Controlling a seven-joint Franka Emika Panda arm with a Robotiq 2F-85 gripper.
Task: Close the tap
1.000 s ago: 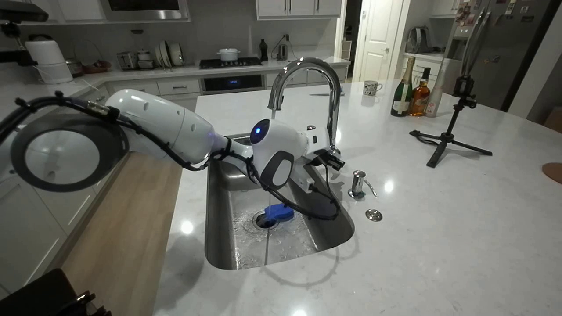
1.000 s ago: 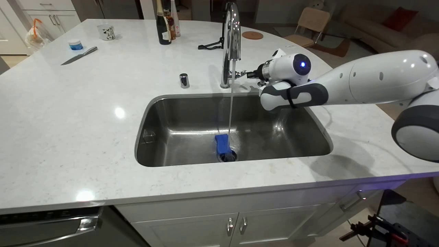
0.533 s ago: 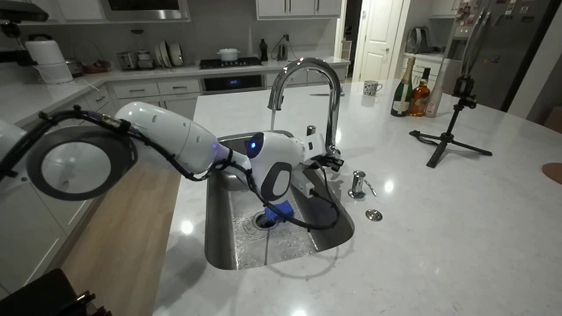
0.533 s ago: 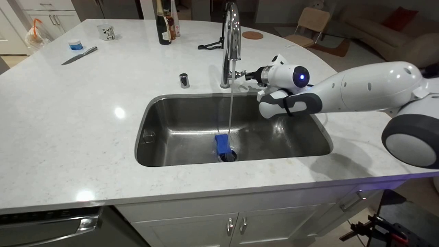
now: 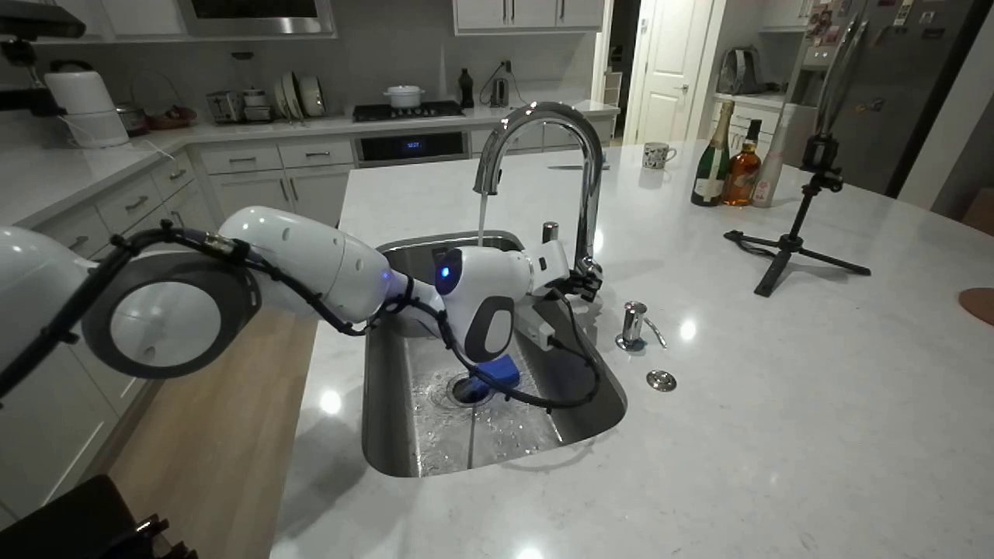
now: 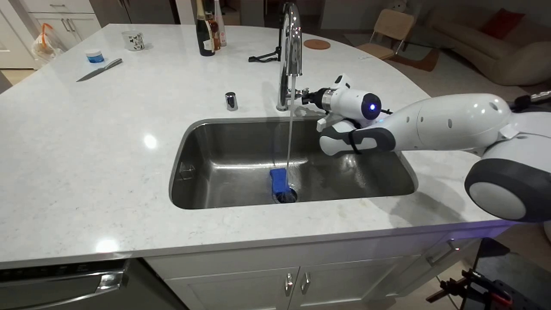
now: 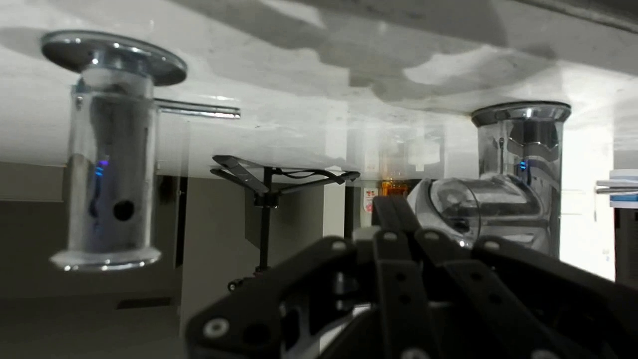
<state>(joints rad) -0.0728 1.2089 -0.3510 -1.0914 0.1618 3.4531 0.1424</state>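
I am holding my black, two-fingered gripper [image 7: 395,205] with its jaws drawn together and nothing gripped, right by the short chrome lever [image 6: 301,92] of a tall, shiny chrome gooseneck tap [image 6: 294,47]; whether the two are touching is unclear to me. In an exterior view, the tap is standing upright between the rectangular steel sink [image 6: 241,144] and the far edge of the white counter [image 6: 107,172]. A thin stream of water [image 6: 289,133] is running from its spout [image 6: 294,69], falling beside a blue oblong object [image 6: 279,178] lying at the round drain [image 6: 288,197]. Near the counter's far left corner, a white, patterned mug [image 6: 133,41] is standing.
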